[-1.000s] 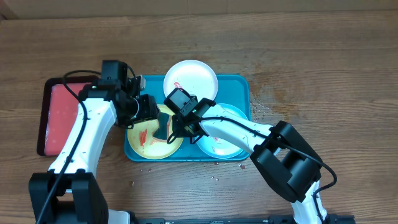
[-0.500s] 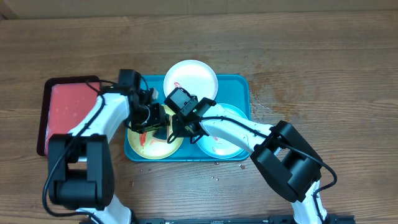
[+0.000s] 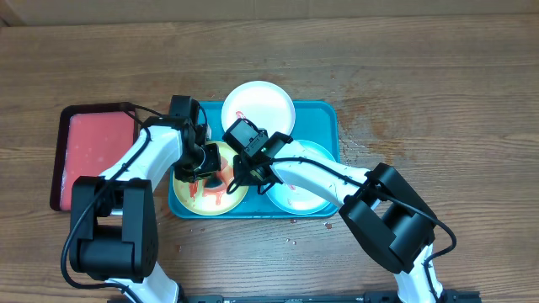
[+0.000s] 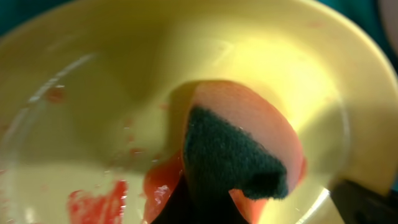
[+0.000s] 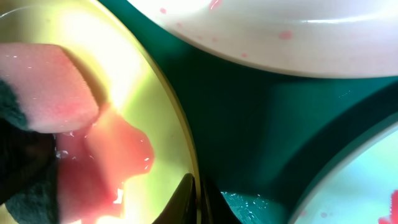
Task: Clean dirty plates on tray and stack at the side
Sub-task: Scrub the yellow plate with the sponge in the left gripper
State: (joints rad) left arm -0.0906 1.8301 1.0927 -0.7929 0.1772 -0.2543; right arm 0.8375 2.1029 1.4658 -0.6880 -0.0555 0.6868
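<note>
The teal tray [image 3: 324, 118] holds three plates. On its left the yellow-green plate [image 3: 195, 195] carries red smears [image 4: 93, 205]. My left gripper [image 3: 210, 175] hangs over this plate, shut on a pink sponge with a dark green scrub face [image 4: 233, 155]. My right gripper [image 5: 198, 200] is shut on the yellow-green plate's [image 5: 112, 50] right rim, one finger on each side. The white plate [image 3: 258, 105] lies at the tray's far side. Partly under my right arm, the mint plate [image 3: 307, 194] lies on the right.
A smaller dark-rimmed tray with red inside [image 3: 91, 156] sits left of the teal tray, close to my left arm. Small wet drops [image 3: 290, 240] dot the wooden table in front of the teal tray.
My left gripper has moved down, onto the yellow-green plate, and closed on the sponge standing there. The right gripper has kept its pinch on the rim.
</note>
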